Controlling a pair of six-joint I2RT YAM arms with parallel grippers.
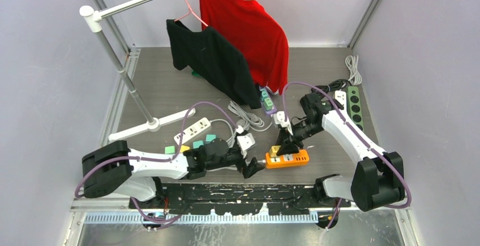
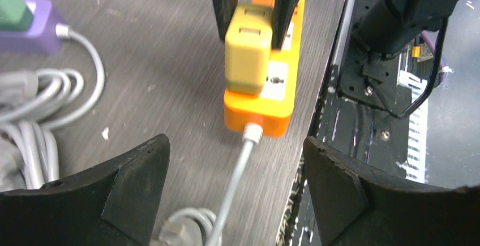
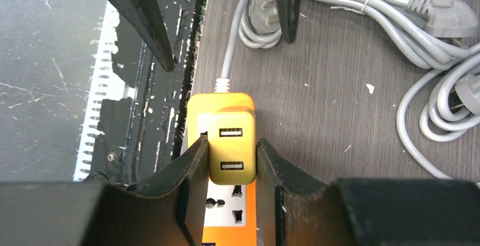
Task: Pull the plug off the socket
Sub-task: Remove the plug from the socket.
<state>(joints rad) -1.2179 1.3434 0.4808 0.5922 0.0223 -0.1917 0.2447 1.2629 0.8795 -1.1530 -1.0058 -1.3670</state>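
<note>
I take the orange strip point(image 1: 287, 159) as my mark: it lies flat on the table point(image 1: 164, 87), close to the near edge and just ahead of the arm bases. The yellow plug point(image 1: 274, 151) sits on top of the strip at the end where its grey cord point(image 2: 238, 172) comes out. As far as I can see from the wrist views, it is seated in the socket. My right gripper point(image 1: 281, 144) comes down over the strip from the far side and is clamped on the plug point(image 3: 231, 147), with its fingers point(image 3: 187, 178) pressed against the plug's two side faces. The two USB ports face up between them. My left gripper point(image 1: 253, 167) hangs just off the strip's cord end with its jaws spread wide and nothing between them. In its own view the strip point(image 2: 260, 104) and plug point(image 2: 247, 51) lie straight ahead beyond the fingertips, and the cord runs back between the jaws without touching either one. Loops of grey cable point(image 3: 441, 42) lie on the table beyond the strip's cord end. A purple strip point(image 1: 267, 102) lies farther back from the orange one, near the hem of a red shirt point(image 1: 246, 31) that hangs beside a black shirt point(image 1: 212, 59)
</note>
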